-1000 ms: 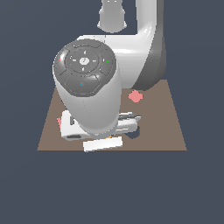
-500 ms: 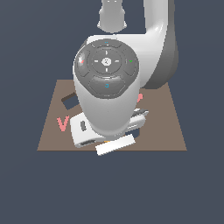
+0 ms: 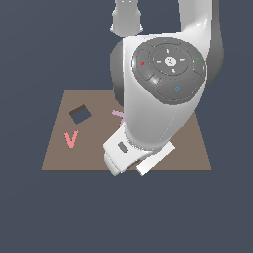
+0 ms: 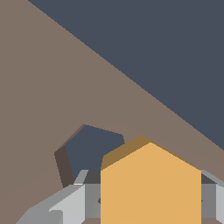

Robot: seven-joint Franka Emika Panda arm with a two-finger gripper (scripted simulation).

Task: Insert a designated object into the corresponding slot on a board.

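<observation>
In the wrist view the orange hexagon block [image 4: 151,183] sits between my gripper's grey fingers [image 4: 65,203], which are shut on it. It hangs just above the brown board [image 4: 52,87], beside and partly over the dark navy hexagon slot [image 4: 94,151]. In the exterior view the arm's bulk hides the block and the slot; the board [image 3: 59,148] shows around the arm.
In the exterior view a dark square recess [image 3: 80,114] and a pink V piece [image 3: 71,139] lie on the board's left part. A pale purple piece [image 3: 117,113] peeks out beside the arm. The board's edge [image 4: 144,94] runs diagonally close to the slot.
The arm has swung toward the exterior view's right, uncovering the square recess and the pink V piece on the board's left part.
</observation>
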